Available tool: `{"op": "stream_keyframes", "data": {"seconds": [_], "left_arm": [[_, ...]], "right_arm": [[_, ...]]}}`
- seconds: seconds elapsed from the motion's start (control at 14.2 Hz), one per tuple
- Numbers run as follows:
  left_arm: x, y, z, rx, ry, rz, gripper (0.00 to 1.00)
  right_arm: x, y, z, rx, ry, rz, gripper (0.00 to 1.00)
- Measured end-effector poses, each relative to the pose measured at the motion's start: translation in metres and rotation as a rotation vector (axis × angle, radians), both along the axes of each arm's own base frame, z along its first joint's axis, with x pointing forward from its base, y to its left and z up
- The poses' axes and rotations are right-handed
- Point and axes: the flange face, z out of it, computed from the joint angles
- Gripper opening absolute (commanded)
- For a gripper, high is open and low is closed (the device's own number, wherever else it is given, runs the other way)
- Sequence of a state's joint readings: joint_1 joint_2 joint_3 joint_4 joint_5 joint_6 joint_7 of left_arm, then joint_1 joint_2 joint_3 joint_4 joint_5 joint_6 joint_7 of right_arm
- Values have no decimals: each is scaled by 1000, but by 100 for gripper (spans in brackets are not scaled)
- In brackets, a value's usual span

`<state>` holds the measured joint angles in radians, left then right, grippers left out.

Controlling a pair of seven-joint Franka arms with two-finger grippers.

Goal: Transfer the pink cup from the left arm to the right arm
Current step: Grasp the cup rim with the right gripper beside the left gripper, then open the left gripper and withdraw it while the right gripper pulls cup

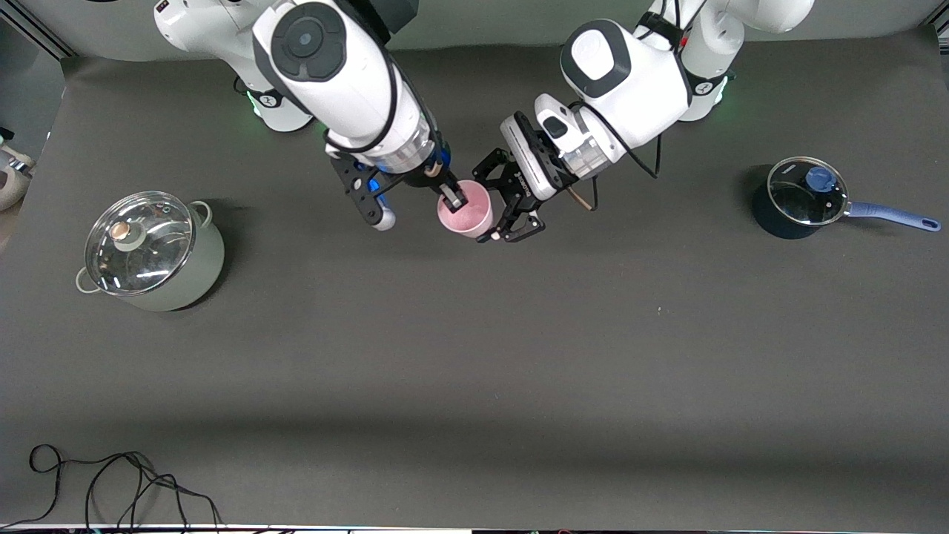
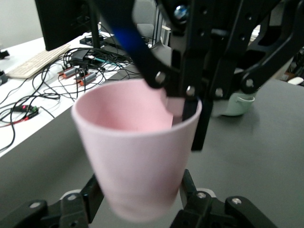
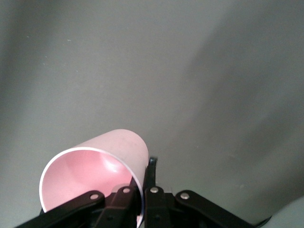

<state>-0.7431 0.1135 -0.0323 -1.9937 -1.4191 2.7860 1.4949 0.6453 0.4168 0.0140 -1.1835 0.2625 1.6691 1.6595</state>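
Pink cup pinched at rim by right tool; left tool released alongside.

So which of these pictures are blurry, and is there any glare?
Left wrist view: the cup is soft, its edges smeared. Right wrist view: the fingers at the cup's rim are fairly sharp. Front view: sharp, with glare on the grey pot's lid and the blue pan's lid.

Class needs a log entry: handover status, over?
Right gripper shut on rim of pink cup. Left gripper at cup's base. Green pot, blue saucepan at table ends, well away.
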Motion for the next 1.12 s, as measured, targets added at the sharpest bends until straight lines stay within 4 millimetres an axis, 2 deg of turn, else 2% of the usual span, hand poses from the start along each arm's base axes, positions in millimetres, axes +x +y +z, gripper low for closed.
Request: {"op": "stream_keyframes", "data": {"seconds": [0.21, 0.35, 0.49, 0.56, 0.7, 0.91, 1.12], "left_arm": [[4, 5, 0, -8, 20, 25, 99], [6, 8, 0, -11, 27, 35, 99], [12, 15, -1, -19, 49, 58, 99], [17, 21, -4, -27, 74, 68, 99], [32, 43, -17, -59, 171, 67, 99], [62, 93, -36, -116, 370, 38, 99], [75, 139, -38, -37, 576, -19, 99]], "right_arm": [[21, -35, 7, -5, -23, 49, 0], [26, -58, 14, -31, -30, 128, 0], [30, -86, 28, -54, -53, 240, 0], [32, -106, 37, -62, -60, 304, 0], [39, -160, 55, -78, -62, 419, 0], [51, -255, 74, -86, -69, 585, 0], [61, -343, 71, -76, -67, 713, 0]]}}
